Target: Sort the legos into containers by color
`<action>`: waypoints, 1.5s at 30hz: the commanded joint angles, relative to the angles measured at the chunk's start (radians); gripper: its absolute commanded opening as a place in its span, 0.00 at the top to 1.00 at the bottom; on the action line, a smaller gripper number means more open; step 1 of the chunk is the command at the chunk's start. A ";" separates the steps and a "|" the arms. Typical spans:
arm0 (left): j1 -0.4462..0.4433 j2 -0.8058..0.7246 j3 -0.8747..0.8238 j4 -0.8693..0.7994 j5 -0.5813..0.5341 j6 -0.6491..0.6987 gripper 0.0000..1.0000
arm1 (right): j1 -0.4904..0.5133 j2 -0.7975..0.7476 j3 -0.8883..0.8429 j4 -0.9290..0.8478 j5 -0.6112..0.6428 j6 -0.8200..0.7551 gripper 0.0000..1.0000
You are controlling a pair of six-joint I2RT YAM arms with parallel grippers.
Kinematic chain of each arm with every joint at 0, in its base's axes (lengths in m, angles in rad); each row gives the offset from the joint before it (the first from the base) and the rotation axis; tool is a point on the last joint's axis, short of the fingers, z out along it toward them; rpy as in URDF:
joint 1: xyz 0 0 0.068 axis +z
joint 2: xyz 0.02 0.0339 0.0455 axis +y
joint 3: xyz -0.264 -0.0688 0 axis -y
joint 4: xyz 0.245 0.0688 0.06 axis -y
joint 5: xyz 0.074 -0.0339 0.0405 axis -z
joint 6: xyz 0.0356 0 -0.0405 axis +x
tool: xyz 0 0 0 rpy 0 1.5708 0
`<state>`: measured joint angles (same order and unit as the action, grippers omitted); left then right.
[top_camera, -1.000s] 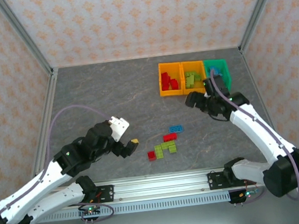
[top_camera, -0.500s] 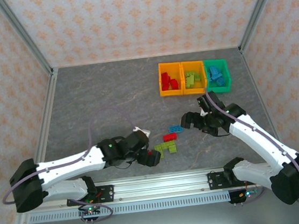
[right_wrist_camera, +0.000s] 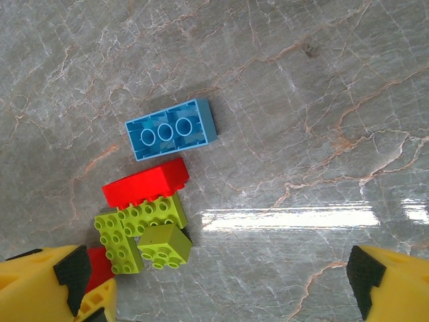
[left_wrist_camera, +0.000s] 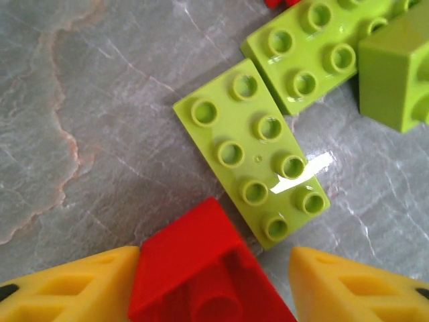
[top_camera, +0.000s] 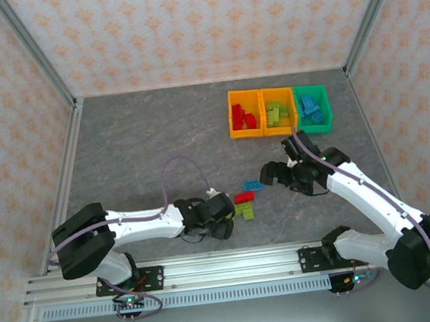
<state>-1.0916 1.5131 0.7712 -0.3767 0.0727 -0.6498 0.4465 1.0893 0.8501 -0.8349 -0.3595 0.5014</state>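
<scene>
Jaws of my left gripper [left_wrist_camera: 213,287] stand apart astride the small red studded plastic brick [left_wrist_camera: 191,258], placed so closing will grip it.

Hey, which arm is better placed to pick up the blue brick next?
Right. The right gripper hangs open near the blue brick, which lies apart from the other bricks. The left gripper is low, its fingers straddling a red brick.

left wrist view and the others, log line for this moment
left gripper open astride red brick | right gripper open above table | blue brick, lime bricks loose
</scene>
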 commanded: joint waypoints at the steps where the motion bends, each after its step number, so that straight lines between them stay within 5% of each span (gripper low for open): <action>1: -0.002 -0.002 0.021 -0.003 -0.086 0.006 0.46 | 0.003 -0.006 -0.006 -0.031 0.026 0.004 0.01; 13: -0.002 -0.195 -0.027 0.059 -0.146 0.040 0.78 | 0.003 -0.061 0.013 0.005 -0.077 0.015 0.01; 18: 0.060 -0.217 0.095 0.053 -0.178 0.176 0.80 | 0.003 -0.128 0.018 0.077 -0.094 0.061 0.01; 29: 0.340 0.375 0.842 0.056 -0.101 0.449 0.83 | 0.003 -0.243 0.005 0.203 0.034 0.180 0.00; 37: 0.391 0.860 1.523 -0.141 -0.172 0.579 0.76 | 0.003 -0.282 0.041 0.153 0.033 0.188 0.00; 45: 0.417 1.051 1.813 -0.183 -0.132 0.648 0.59 | 0.003 -0.355 0.012 0.097 0.051 0.205 0.00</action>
<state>-0.6842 2.5759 2.5183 -0.5144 -0.0643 -0.0654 0.4465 0.7570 0.8524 -0.6952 -0.3397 0.6888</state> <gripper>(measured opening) 0.395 0.997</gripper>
